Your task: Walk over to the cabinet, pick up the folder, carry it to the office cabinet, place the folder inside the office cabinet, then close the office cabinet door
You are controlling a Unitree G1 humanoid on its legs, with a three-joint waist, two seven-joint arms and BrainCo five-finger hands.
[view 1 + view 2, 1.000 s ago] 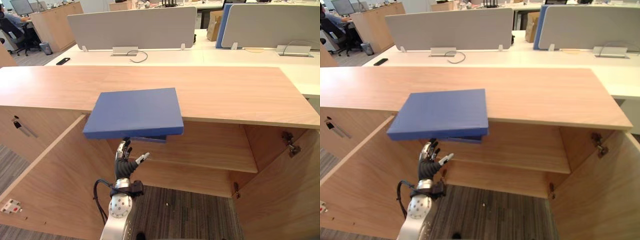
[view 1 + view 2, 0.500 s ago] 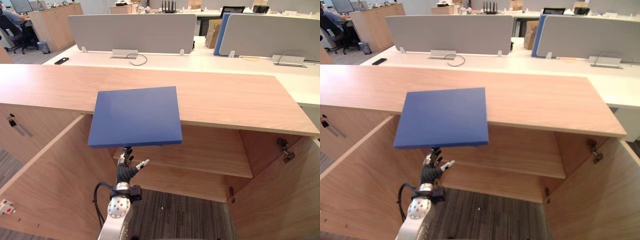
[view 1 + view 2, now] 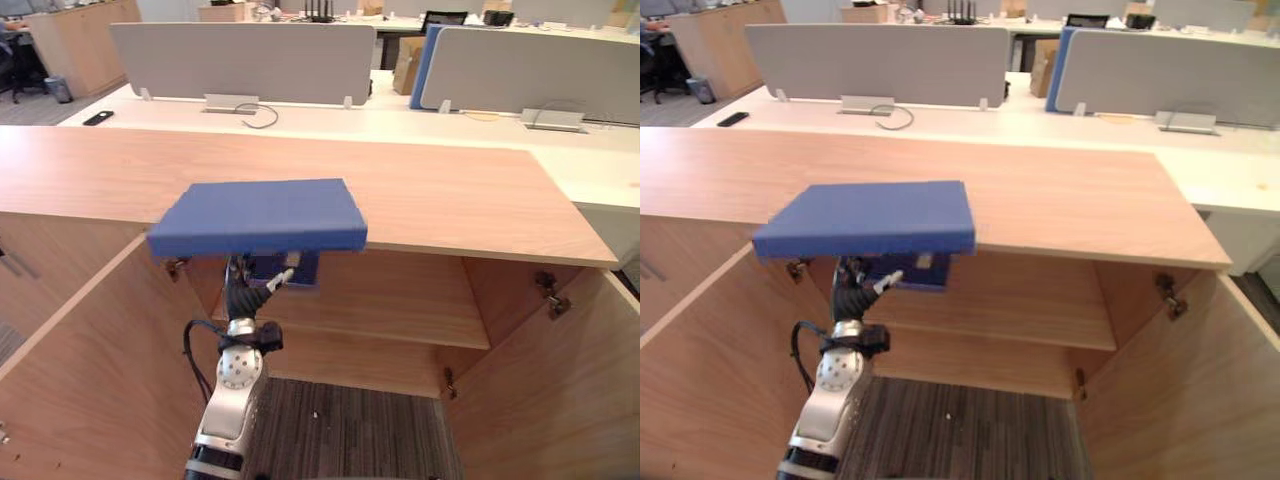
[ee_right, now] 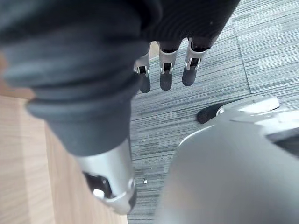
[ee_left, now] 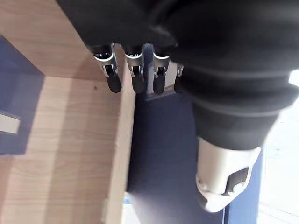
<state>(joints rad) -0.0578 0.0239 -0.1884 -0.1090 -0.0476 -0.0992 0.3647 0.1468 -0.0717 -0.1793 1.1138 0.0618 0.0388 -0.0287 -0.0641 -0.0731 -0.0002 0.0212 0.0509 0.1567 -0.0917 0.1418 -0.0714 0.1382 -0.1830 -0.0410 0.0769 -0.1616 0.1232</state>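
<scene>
Evidently the step in hand is the pick-up: the blue folder (image 3: 255, 212) lies tilted on the cabinet top (image 3: 450, 195), its near part jutting past the front edge, directly above the left hand (image 3: 242, 298). That hand is released, its fingers (image 5: 135, 70) straight and pointing up at the folder's underside, the thumb (image 5: 224, 177) splayed to one side. Whether the tips touch the cover I cannot tell, and nothing is grasped. To do this well, I judge the fingers should slide flat under the overhang and the thumb come over the top face before any lift, so the folder is pinched rather than balanced. Another blue folder is inside the cabinet, just beyond the fingertips, below the first. The grip should take only the upper folder. Drawing it level towards the wrist should keep it from tipping off the edge. The right hand (image 4: 161, 70) hangs relaxed and empty over the carpet (image 4: 201, 116).
</scene>
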